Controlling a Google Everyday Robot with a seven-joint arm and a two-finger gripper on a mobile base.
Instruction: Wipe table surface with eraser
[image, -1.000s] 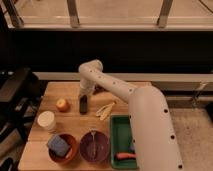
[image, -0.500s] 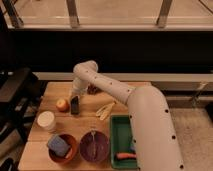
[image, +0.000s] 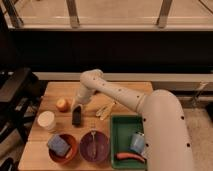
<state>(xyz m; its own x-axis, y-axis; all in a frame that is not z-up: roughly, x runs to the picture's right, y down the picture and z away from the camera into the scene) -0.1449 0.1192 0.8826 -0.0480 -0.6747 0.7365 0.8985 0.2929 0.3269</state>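
My gripper (image: 77, 111) hangs from the white arm over the left half of the light-brown plank table surface (image: 125, 95). It is shut on the eraser (image: 77, 118), a small dark block held upright with its lower end down on the wood. The eraser stands between an orange fruit (image: 62, 104) on its left and a yellowish object (image: 105, 110) on its right. The fingers are mostly hidden behind the wrist and the block.
A white cup (image: 46, 121) stands at the left edge. A brown bowl (image: 71, 150) with a blue-grey sponge (image: 59, 144) and a purple bowl (image: 95, 147) sit at the front. A green tray (image: 120, 130) at the right holds a blue cup (image: 136, 142) and a red-orange item (image: 131, 157).
The gripper with the eraser moved left across the table, then toward the front edge. Other objects have not moved.
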